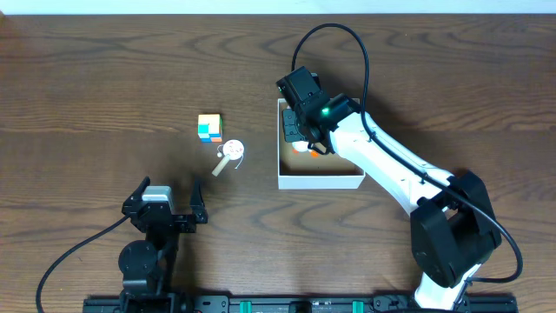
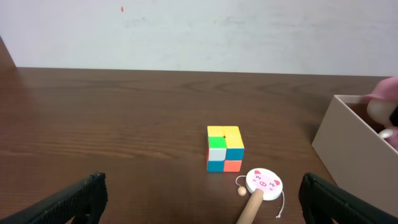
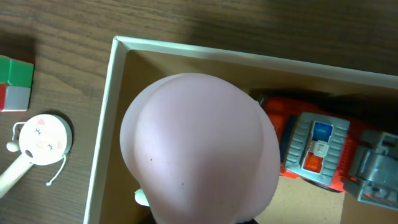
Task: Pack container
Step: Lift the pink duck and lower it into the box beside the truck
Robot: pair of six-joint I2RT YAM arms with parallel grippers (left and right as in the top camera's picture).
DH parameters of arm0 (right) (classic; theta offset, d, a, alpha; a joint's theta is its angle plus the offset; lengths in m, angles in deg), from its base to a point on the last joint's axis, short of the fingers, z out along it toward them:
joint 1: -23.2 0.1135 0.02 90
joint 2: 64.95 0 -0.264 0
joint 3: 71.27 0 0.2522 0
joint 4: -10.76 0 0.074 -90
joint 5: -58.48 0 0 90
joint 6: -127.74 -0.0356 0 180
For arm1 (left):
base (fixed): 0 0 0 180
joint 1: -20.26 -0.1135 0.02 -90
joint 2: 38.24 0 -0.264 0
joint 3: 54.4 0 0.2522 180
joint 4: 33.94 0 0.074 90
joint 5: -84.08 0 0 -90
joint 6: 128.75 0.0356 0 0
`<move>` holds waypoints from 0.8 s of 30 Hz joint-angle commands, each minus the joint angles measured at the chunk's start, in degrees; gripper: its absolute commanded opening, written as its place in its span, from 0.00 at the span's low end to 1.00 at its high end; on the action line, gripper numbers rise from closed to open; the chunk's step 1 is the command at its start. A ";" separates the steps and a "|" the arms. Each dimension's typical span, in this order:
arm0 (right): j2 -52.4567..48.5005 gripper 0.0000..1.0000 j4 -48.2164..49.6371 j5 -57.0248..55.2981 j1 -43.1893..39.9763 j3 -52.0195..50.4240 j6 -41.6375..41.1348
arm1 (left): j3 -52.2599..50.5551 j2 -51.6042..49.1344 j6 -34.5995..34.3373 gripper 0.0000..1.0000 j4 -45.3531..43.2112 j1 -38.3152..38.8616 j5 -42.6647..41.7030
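Observation:
The container (image 1: 320,182) is a shallow square box with white walls and a brown inside, right of the table's centre. It also shows in the left wrist view (image 2: 354,149) and the right wrist view (image 3: 106,124). My right gripper (image 1: 304,130) is over its far left corner, shut on a round pale pink soft toy (image 3: 199,149) that hides the fingers. The toy also shows in the left wrist view (image 2: 387,93). An orange and grey toy truck (image 3: 323,149) lies inside the box. My left gripper (image 2: 202,202) is open and empty near the front edge.
A small colourful cube (image 1: 209,128) stands left of the box, also in the left wrist view (image 2: 224,148). A pig-face rattle drum (image 1: 233,152) with a wooden handle lies beside it, nearer the box, also in the left wrist view (image 2: 264,182).

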 commanded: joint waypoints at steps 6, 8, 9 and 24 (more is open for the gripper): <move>-0.96 0.10 1.22 -1.20 0.33 -0.31 -0.59 | -1.66 0.39 -0.02 0.98 0.61 -0.33 0.68; -1.38 0.10 1.42 -1.20 0.33 -0.31 -0.59 | -1.66 0.39 -0.02 0.98 0.61 -0.33 0.68; -1.51 0.10 1.42 -1.20 0.33 -0.31 -0.59 | -1.66 0.39 -0.02 0.98 0.61 -0.33 0.68; -4.17 0.13 1.44 -0.79 0.35 -0.31 -0.59 | -1.66 0.39 -0.02 0.98 0.61 -0.33 0.68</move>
